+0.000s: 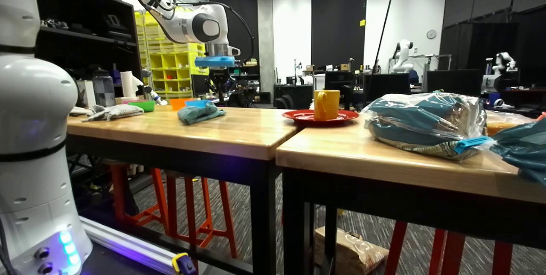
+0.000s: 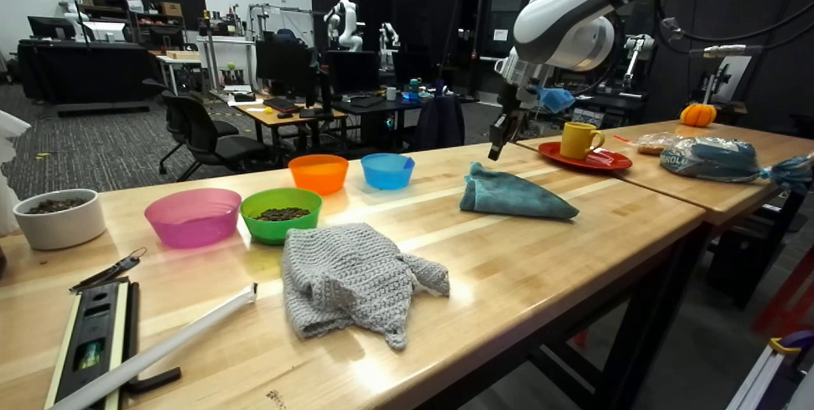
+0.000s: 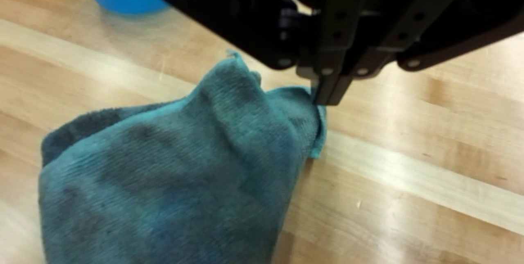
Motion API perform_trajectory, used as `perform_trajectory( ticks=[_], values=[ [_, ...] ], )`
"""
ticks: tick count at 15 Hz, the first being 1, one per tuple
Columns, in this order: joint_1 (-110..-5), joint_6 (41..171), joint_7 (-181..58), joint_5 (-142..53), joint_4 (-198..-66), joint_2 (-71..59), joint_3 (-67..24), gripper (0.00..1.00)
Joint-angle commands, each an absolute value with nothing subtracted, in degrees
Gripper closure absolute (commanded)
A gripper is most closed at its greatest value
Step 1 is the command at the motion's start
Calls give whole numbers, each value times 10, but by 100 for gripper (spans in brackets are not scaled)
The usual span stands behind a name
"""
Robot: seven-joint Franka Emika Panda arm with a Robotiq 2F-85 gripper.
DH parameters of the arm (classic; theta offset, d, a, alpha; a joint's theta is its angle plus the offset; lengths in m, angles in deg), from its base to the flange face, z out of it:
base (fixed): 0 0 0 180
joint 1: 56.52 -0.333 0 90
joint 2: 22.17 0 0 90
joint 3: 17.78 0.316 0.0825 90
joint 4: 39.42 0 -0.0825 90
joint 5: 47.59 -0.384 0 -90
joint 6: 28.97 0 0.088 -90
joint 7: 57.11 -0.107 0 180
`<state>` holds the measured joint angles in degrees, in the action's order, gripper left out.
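Note:
A teal cloth (image 3: 176,190) lies crumpled on the wooden table, one corner peaked up; it shows in both exterior views as well, as a folded cloth (image 2: 515,199) and a low cloth bundle (image 1: 198,114). My gripper (image 3: 330,99) is shut, its two fingers pressed together with nothing visible between them. In the wrist view the fingertips overlap the cloth's right-hand edge. An exterior view shows the gripper (image 2: 497,146) pointing down just above and beyond the cloth's raised corner, seemingly apart from it. The gripper (image 1: 221,91) hangs over the table's far side in an exterior view.
Near the cloth stand a blue bowl (image 2: 388,175) and an orange bowl (image 2: 318,176). Farther along are a green bowl (image 2: 273,232) of brown pellets, a pink bowl (image 2: 194,222) and a grey knitted cloth (image 2: 356,276). A yellow mug (image 2: 575,142) sits on a red plate (image 2: 615,162), beside bagged bread (image 2: 709,162).

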<state>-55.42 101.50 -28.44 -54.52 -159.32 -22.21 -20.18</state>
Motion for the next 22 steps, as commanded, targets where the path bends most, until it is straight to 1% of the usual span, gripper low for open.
perform_trajectory(
  ticks=[1, 4, 5, 6, 8, 13, 17, 18, 22],
  values=[
    [-555, 981, -302, -554, -1616, -275, -197, 100],
    [-560, 944, -314, -570, -1649, -317, -198, 100],
    [-562, 933, -316, -580, -1659, -329, -200, 74],
    [-565, 927, -312, -595, -1671, -343, -203, 73],
    [-569, 922, -304, -620, -1688, -362, -207, 63],
    [-579, 936, -304, -649, -1720, -374, -210, 30],
    [-581, 911, -322, -624, -1731, -384, -204, 2],
    [-580, 900, -329, -616, -1731, -388, -203, 0],
    [-578, 854, -350, -601, -1733, -411, -204, 0]
  ],
)
